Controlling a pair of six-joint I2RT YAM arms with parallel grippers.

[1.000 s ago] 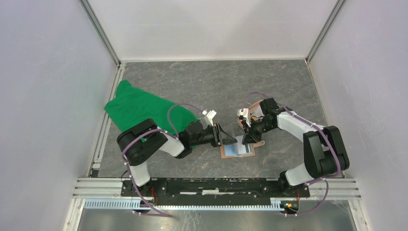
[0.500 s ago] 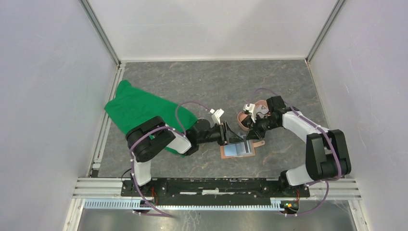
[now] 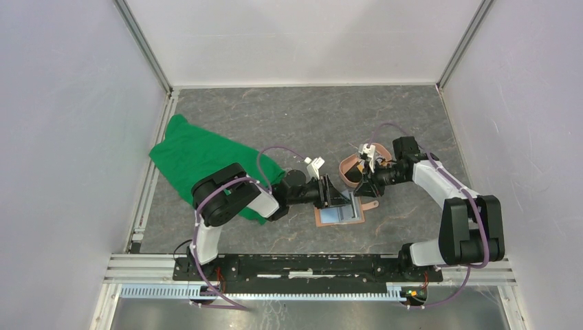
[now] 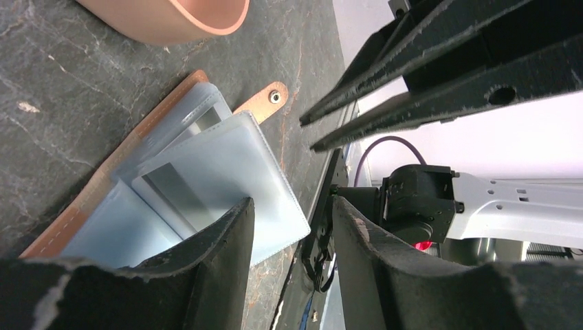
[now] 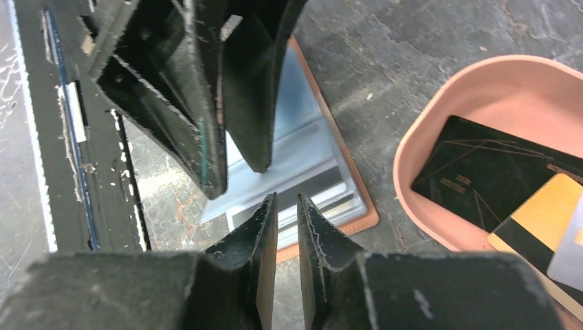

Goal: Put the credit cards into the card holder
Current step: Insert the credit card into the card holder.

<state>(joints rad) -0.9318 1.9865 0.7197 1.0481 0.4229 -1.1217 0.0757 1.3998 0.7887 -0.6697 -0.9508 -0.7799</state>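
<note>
The card holder [image 3: 339,214] lies open on the floor, tan with blue-grey pockets; in the left wrist view [image 4: 199,161] its snap strap points away. My left gripper [image 3: 342,199] is open, one finger lying over a clear pocket leaf [image 4: 292,206]. My right gripper [image 3: 362,189] hovers between the holder and the salmon-pink tray [image 3: 348,165], its jaws a narrow gap apart with nothing between them [image 5: 287,199]. A black card [image 5: 481,172], a gold card [image 5: 543,206] and a pale card [image 5: 572,256] lie in the tray [image 5: 426,137].
A green cloth [image 3: 199,157] lies at the left, under the left arm. Metal rails run along the near edge [image 3: 309,265] and the left side. White walls enclose the stone-patterned floor.
My right gripper has pulled back from the card holder, up and right toward the tray. My left gripper has reached further right over the holder's pockets.
</note>
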